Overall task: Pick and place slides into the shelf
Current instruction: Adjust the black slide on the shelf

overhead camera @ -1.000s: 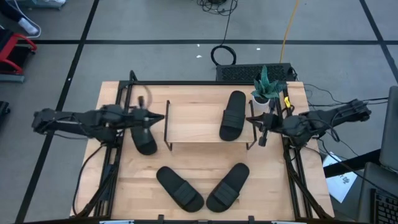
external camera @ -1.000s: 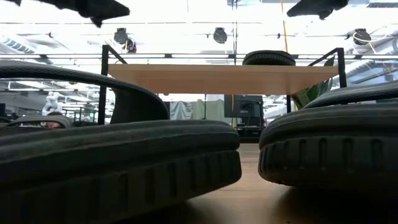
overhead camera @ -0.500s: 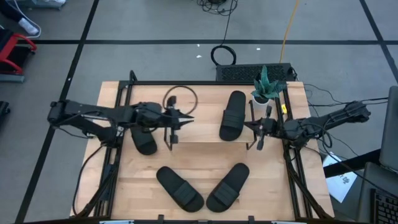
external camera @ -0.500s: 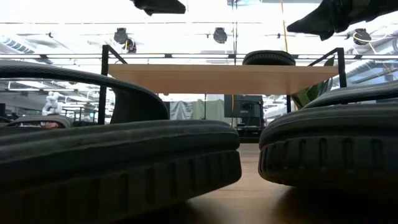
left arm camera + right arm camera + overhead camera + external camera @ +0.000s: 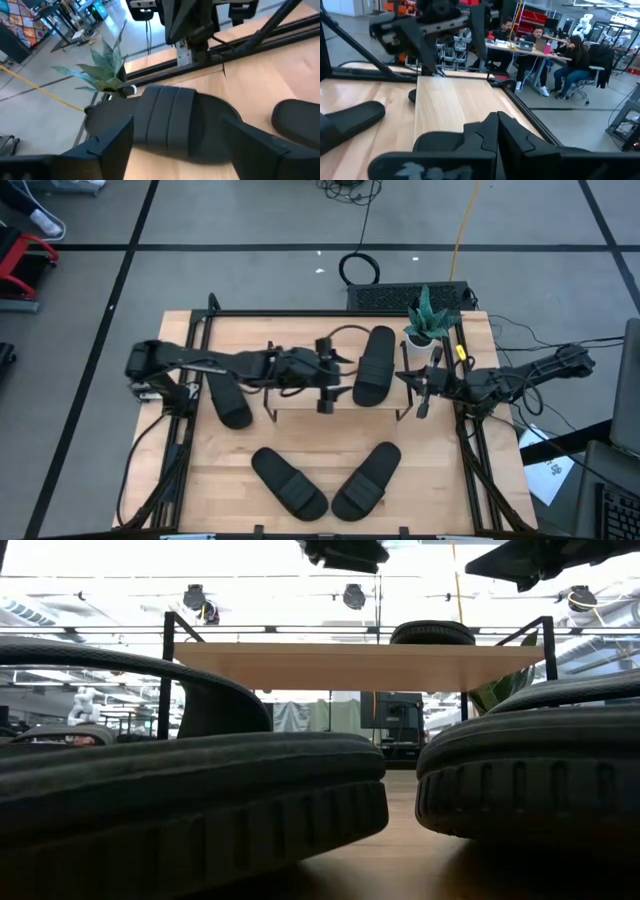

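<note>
One slide [image 5: 373, 366] lies flat on its sole on the shelf's wooden top [image 5: 300, 385], toward its right end; the low view shows this slide [image 5: 432, 633] on the plank [image 5: 360, 665]. My left gripper [image 5: 338, 372] hovers open over the shelf's middle, just left of that slide [image 5: 170, 125], touching nothing. Another slide [image 5: 228, 402] rests on the table left of the shelf. Two more slides [image 5: 288, 482] [image 5: 366, 480] lie near the front edge. My right gripper [image 5: 410, 380] is shut at the shelf's right end.
A small potted plant [image 5: 430, 320] stands at the shelf's far right corner. Black rails [image 5: 190, 430] run along the table's sides. Bare tabletop [image 5: 320, 430] shows between the shelf and the two front slides. People sit at desks [image 5: 545, 55] in the room beyond.
My left gripper has travelled toward the table's right edge, from above the slide left of the shelf to over the shelf's middle, close to the slide lying there. The slides have stayed where they were.
</note>
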Action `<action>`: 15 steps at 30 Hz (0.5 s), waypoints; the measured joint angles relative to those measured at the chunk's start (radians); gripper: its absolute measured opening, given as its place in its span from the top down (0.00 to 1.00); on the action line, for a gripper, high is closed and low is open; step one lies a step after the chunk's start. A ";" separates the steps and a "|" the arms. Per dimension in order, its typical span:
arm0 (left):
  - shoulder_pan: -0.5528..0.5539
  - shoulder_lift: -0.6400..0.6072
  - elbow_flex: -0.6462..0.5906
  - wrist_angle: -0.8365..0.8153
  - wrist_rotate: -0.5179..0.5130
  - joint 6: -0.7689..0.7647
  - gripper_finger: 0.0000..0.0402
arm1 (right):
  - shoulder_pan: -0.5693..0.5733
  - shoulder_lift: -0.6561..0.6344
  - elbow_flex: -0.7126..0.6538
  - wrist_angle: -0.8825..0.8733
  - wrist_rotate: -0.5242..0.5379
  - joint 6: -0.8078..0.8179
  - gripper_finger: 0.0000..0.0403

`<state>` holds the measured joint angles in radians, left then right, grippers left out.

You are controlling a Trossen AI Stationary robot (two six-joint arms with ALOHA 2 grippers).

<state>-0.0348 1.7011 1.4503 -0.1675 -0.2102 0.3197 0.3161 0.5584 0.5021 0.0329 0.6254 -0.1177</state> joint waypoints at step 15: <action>-0.053 0.242 0.263 -0.131 -0.130 0.166 0.18 | 0.000 0.001 0.001 0.004 0.002 -0.003 1.00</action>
<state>-0.0877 1.9427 1.7131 -0.2985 -0.3399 0.4858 0.3161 0.5591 0.5030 0.0372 0.6270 -0.1211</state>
